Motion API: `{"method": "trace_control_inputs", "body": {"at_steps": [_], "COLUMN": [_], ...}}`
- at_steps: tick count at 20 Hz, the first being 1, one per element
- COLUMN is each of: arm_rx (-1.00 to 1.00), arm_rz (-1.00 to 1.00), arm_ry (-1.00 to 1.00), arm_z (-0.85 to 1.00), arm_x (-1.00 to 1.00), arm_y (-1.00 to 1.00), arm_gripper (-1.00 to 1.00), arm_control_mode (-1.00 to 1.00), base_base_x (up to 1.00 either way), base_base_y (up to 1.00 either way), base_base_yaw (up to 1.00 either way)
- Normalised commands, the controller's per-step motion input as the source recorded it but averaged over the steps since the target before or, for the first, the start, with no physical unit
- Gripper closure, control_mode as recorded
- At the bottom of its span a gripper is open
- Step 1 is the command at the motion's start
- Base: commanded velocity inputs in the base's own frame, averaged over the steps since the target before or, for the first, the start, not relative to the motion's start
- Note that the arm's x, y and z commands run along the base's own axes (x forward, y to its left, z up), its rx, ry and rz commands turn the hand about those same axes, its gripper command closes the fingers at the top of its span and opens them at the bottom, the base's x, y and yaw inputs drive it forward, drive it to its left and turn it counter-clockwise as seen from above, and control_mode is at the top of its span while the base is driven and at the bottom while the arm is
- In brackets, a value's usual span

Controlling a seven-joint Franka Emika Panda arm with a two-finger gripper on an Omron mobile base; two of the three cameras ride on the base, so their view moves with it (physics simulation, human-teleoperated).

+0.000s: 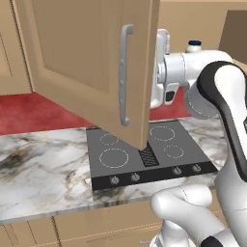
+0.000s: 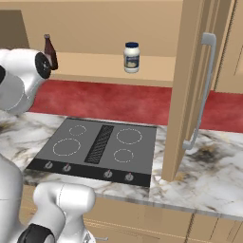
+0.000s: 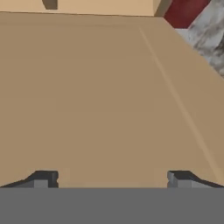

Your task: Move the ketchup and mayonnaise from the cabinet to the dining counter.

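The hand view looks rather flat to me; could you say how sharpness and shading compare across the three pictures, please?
Hand view: soft, almost featureless tan cabinet surface, open gripper tips blurred. Left base view: the cabinet door casts no dark shadow on the cooktop. Right base view: crisper; mayonnaise label unreadable, ketchup partly behind the arm.

- cabinet (image 2: 118, 66) shelf open at front, ketchup (image 2: 50, 52) and mayonnaise (image 2: 131, 57) well apart
- open doors (image 1: 91, 62) flank the opening
- gripper (image 3: 112, 179), jaws wide, faces bare wood panel close up
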Motion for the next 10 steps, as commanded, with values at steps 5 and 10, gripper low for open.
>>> {"method": "trace_control_inputs", "body": {"at_steps": [5, 10], "arm_rx": [-0.05, -0.08], "arm_rz": [-0.03, -0.05], "arm_ry": [-0.2, -0.12], "arm_z": [-0.05, 0.0], "arm_x": [0.01, 0.08], "arm_y": [0.82, 0.69], "arm_gripper": [-1.0, -1.0], "arm_control_mode": [-1.0, -1.0], "base_base_x": [0.0, 0.0], "base_base_y": [0.0, 0.0], "base_base_yaw": [0.0, 0.0]}}
